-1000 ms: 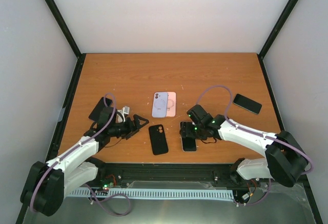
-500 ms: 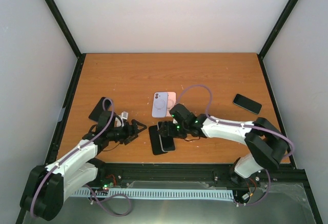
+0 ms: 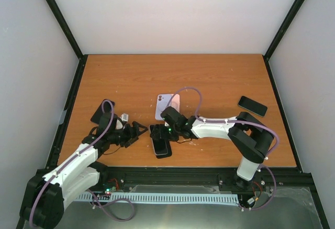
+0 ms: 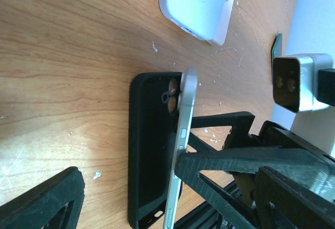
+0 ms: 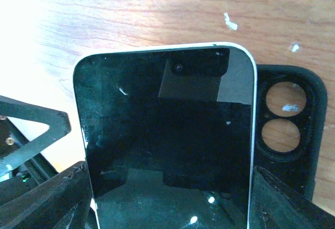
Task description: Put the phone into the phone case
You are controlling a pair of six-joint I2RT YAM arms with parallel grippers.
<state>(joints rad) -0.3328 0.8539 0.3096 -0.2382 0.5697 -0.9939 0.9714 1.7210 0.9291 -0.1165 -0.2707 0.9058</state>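
Observation:
The black phone case (image 3: 162, 151) lies open side up near the table's front edge; it also shows in the left wrist view (image 4: 149, 155) and in the right wrist view (image 5: 290, 129). My right gripper (image 3: 167, 133) is shut on the phone (image 3: 159, 144), a dark-screened phone with a silver rim. It holds the phone tilted, one long edge down over the case (image 4: 180, 134). In the right wrist view the screen (image 5: 167, 134) fills the space between the jaws (image 5: 167, 203). My left gripper (image 3: 137, 130) is open and empty just left of the case (image 4: 167, 192).
A lilac case lying on a pink one (image 3: 167, 106) sits just behind the black case (image 4: 201, 3). A dark phone (image 3: 252, 106) lies at the right. A black flat object (image 3: 99, 112) lies by the left arm.
My right gripper has carried the phone leftward, from the table right of the black case to over the case. My left gripper has stayed open beside the case, shifting slightly.

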